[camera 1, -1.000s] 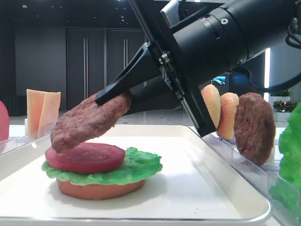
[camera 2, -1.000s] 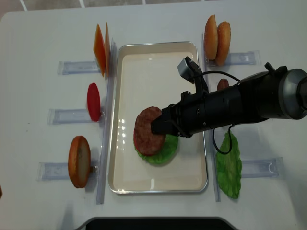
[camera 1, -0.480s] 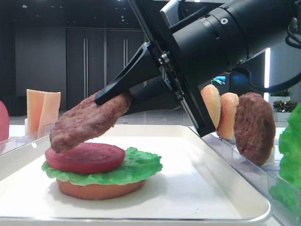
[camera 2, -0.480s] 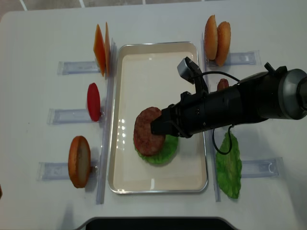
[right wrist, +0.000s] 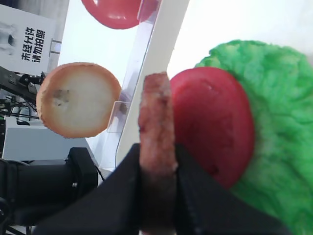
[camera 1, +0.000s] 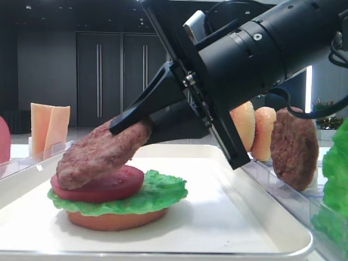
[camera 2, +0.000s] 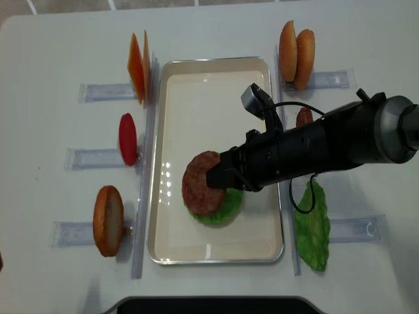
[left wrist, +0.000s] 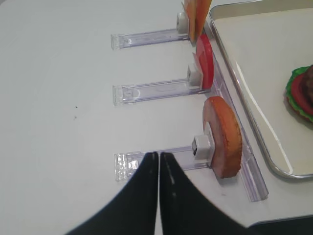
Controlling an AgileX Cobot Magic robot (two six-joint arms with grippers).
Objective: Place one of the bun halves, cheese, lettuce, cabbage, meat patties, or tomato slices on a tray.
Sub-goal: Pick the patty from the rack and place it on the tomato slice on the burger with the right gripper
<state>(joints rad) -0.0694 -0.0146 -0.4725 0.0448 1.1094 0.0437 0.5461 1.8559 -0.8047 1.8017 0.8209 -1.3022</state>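
Observation:
My right gripper [camera 2: 219, 178] is shut on the edge of a dark brown meat patty [camera 1: 95, 155]. The patty tilts down, and its low end rests on a red tomato slice [camera 1: 109, 187]. Under the slice lie a green lettuce [camera 1: 157, 193] leaf and a bun half [camera 1: 114, 217], all stacked on the white tray [camera 2: 216, 85]. In the right wrist view the jaws [right wrist: 157, 152] pinch the patty [right wrist: 155, 112] edge-on beside the tomato slice [right wrist: 215, 127]. My left gripper [left wrist: 159, 155] is shut and empty over the bare table.
Clear racks flank the tray. On the left they hold cheese [camera 2: 137, 65], a tomato slice [camera 2: 127, 139] and a bun half [camera 2: 108, 220]. On the right they hold two bun halves [camera 2: 296, 46], a second patty [camera 2: 303, 116] and a lettuce leaf [camera 2: 312, 226].
The right arm has come down a little, and the patty's low end now lies on the tomato slice instead of hovering just over it. The left gripper's earlier position is not shown.

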